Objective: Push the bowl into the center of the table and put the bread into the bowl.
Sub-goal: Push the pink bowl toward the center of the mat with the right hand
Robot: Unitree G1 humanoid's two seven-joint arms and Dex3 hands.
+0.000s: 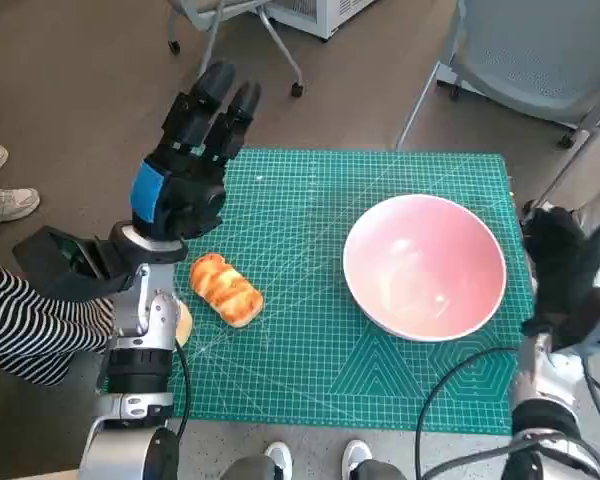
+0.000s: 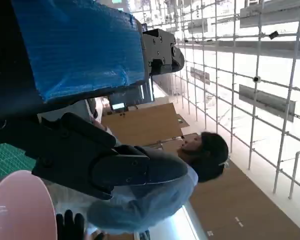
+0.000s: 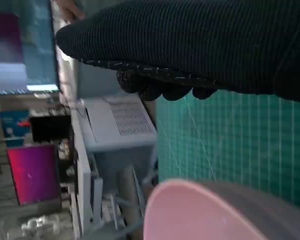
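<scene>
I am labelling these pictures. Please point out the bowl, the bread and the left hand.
bowl [image 1: 477, 232]: head view, on its far rim.
bread [image 1: 226, 289]: head view, middle of its crust.
left hand [image 1: 185, 175]: head view, on its back.

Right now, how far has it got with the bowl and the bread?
Nothing looks done. The bowl sits toward the mat's right side, off center, empty. The right robot hand is beside its rim, seemingly about to push. The bread lies on the mat, below the raised, empty left robot hand. Pushing and loading remain.

Lab: cutting mat [image 1: 380, 370], wire racks [image 2: 250, 75], monitors [image 3: 35, 172].
</scene>
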